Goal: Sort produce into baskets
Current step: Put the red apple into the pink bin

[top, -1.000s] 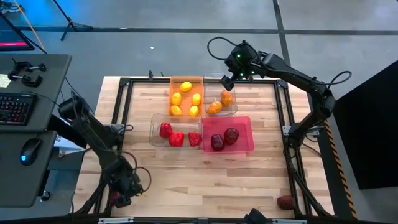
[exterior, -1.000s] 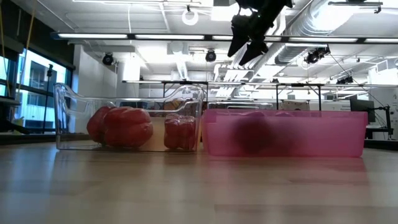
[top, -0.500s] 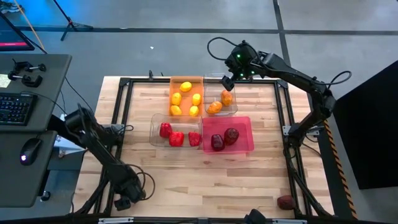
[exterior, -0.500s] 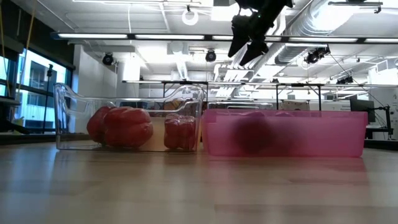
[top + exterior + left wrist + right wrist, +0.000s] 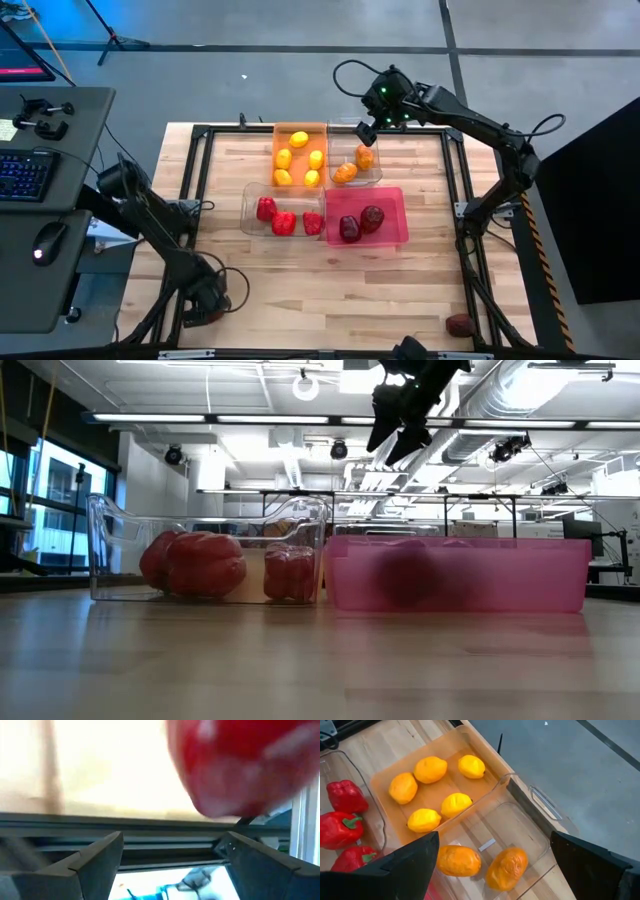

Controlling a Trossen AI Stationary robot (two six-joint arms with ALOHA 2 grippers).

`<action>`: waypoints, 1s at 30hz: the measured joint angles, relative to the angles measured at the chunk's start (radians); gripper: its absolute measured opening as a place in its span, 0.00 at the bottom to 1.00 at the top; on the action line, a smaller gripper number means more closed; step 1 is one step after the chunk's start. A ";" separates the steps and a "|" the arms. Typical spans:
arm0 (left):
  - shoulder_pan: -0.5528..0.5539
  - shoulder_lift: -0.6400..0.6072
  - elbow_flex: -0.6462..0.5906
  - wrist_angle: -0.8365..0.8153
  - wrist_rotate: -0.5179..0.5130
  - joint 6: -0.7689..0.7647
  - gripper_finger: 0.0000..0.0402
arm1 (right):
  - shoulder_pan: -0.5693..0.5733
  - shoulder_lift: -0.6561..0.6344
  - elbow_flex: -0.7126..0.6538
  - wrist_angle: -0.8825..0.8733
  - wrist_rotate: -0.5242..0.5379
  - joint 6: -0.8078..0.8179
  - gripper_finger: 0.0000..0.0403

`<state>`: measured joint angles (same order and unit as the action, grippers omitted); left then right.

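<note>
Wooden surface (image 5: 300, 290) with four bins clustered mid-table: orange bin (image 5: 300, 155) holds five yellow lemons (image 5: 430, 769), clear bin (image 5: 355, 158) at 3 o'clock of it two oranges (image 5: 459, 860), second clear bin (image 5: 284, 210) three red peppers (image 5: 284, 222), pink bin (image 5: 365, 216) two maroon pieces (image 5: 372, 217). No readable labels. Right gripper (image 5: 366, 131) hovers spread apart over the oranges; left gripper (image 5: 205, 308), fingers apart, sits at the surface's 7 o'clock corner facing a red piece (image 5: 235, 765).

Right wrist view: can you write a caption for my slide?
Open right gripper hovers above five lemons in the orange bin and two oranges in a clear bin.
</note>
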<state>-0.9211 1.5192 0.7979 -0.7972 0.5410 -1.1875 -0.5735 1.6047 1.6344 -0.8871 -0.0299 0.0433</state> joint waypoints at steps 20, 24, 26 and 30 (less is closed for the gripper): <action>-0.026 -0.145 0.029 0.080 -0.221 -0.149 0.84 | 0.000 0.000 0.000 -0.040 0.000 0.000 0.92; -0.031 -0.087 0.052 0.043 -0.286 -0.044 0.84 | 0.000 0.000 0.000 -0.055 0.000 -0.003 0.92; -0.031 -0.064 0.068 0.047 -0.304 0.010 0.84 | 0.000 0.000 0.000 -0.065 0.000 -0.003 0.92; -0.051 -0.011 0.077 0.050 -0.364 0.075 0.84 | 0.000 0.000 0.000 -0.073 0.000 -0.002 0.92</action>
<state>-0.9719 1.5085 0.8753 -0.7475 0.1767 -1.1130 -0.5732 1.6045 1.6344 -0.9604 -0.0299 0.0415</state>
